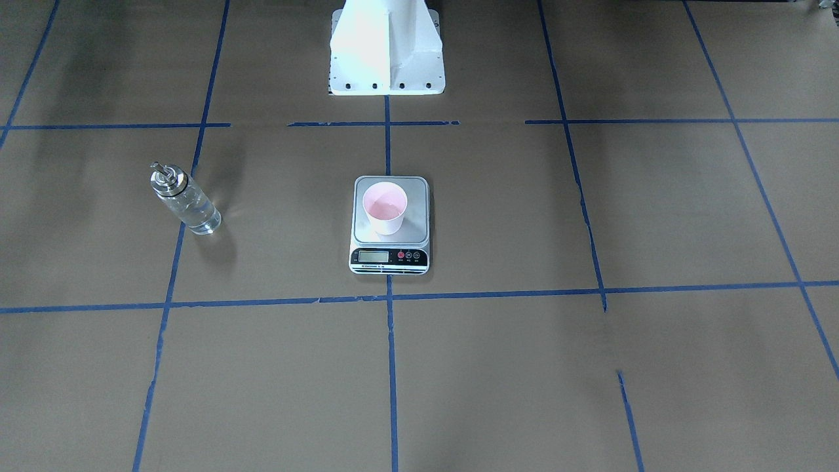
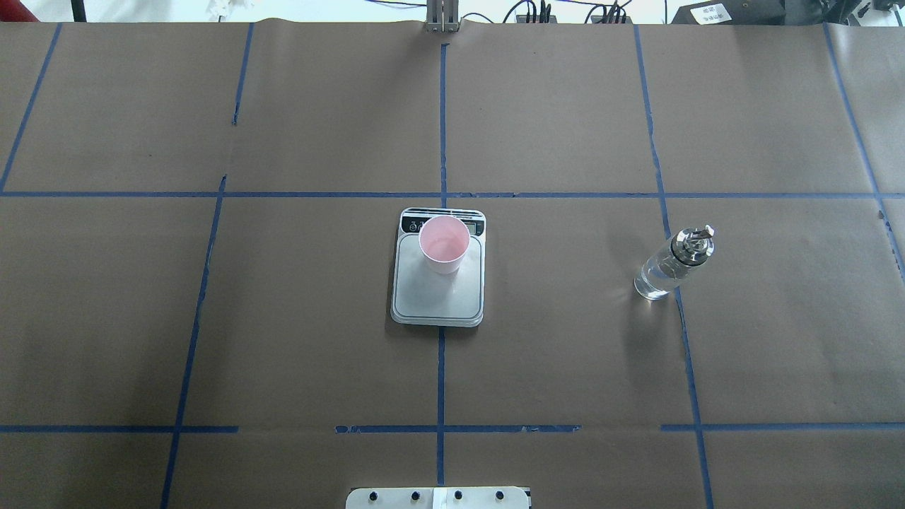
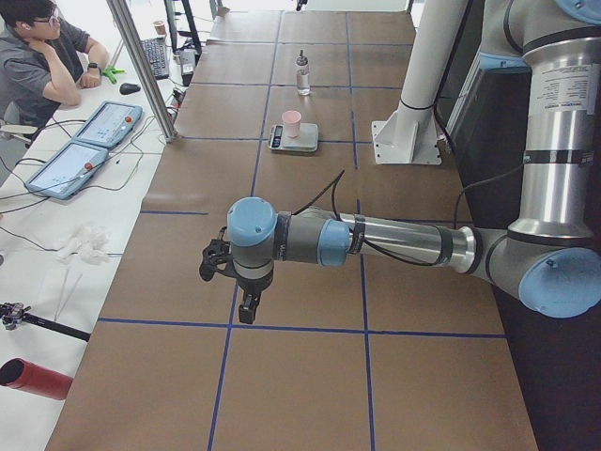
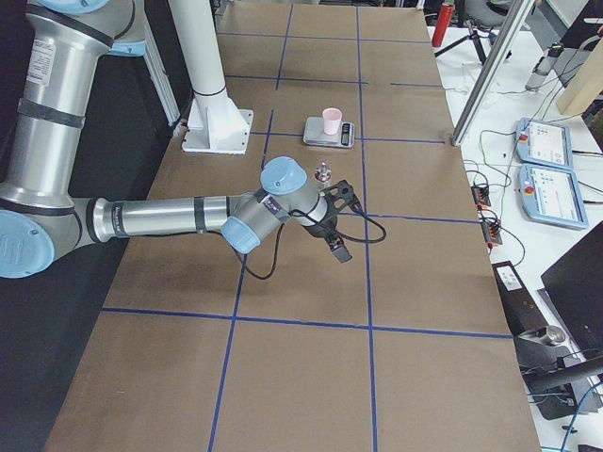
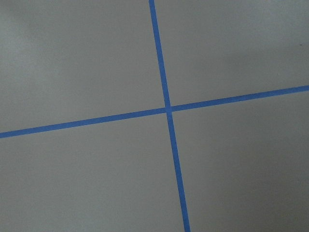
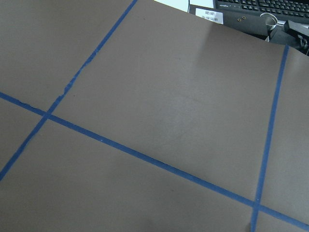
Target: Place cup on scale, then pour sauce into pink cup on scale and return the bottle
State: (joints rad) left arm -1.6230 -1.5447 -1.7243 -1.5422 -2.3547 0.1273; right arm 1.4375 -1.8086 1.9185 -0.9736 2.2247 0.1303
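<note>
The pink cup point(image 1: 385, 208) stands upright on the silver plate of the scale point(image 1: 417, 219), toward the display end; it also shows in the overhead view point(image 2: 444, 244). The clear glass bottle point(image 1: 185, 200) with its silver spout cap stands upright on the table, well apart from the scale, on my right side point(image 2: 672, 265). Clear sauce shows through its glass. My left gripper point(image 3: 230, 287) hangs over bare table far from the scale, seen only in the left side view. My right gripper point(image 4: 337, 240) hovers a little way from the bottle point(image 4: 323, 173). Both are open.
The table is brown paper with a blue tape grid. The white robot base point(image 1: 387, 59) stands behind the scale. An operator point(image 3: 42, 56) sits past the table's far edge, with tablets point(image 3: 89, 141) and cables there. Both wrist views show paper and tape, the right one also a keyboard at its top edge.
</note>
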